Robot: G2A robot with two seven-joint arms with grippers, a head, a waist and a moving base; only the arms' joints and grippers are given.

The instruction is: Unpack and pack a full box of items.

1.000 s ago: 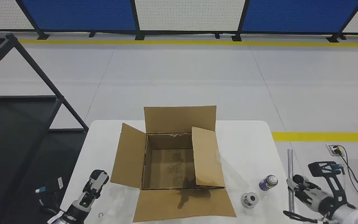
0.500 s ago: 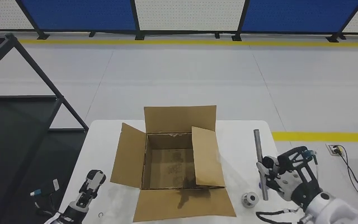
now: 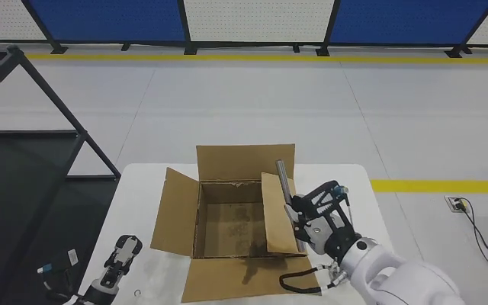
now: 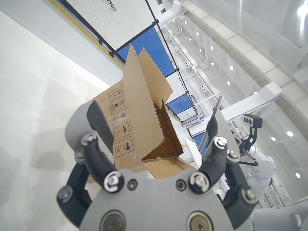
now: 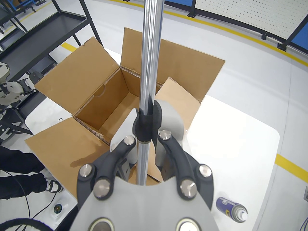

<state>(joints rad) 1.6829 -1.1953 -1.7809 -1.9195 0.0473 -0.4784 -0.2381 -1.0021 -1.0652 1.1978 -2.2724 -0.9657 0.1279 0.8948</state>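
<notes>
The white worktop [image 3: 335,179] has rounded corners and stands on a pale grey floor [image 3: 252,99]. A yellow line [image 3: 229,57] runs across the floor in front of a row of blue and white perforated panels [image 3: 107,19] set on black feet. A dark metal rack [image 3: 46,175] stands beside the worktop's left end.

The cardboard box [image 3: 232,221] sits open in the middle of the worktop. Its far, left and near flaps are spread outward, and its right flap stands up and leans in over the opening. Dark smears mark the box's bare bottom and the near flap.

The right tool [image 3: 293,207] is clamped on a shiny metal rod [image 3: 284,183], with its pads closed round the rod's lower part. The rod's long polished end reaches out past the fingers. From above, the rod lies across the right flap, at the edge of the opening. In the right wrist view it points out over the box's open mouth.

A blue spray can [image 5: 231,209] with a white nozzle stands upright on the worktop, right of the box and well apart from it.

The left tool [image 3: 124,250] sits low at the worktop's left front corner, clear of the box. Its dark-padded fingers are spread wide with nothing between them.
</notes>
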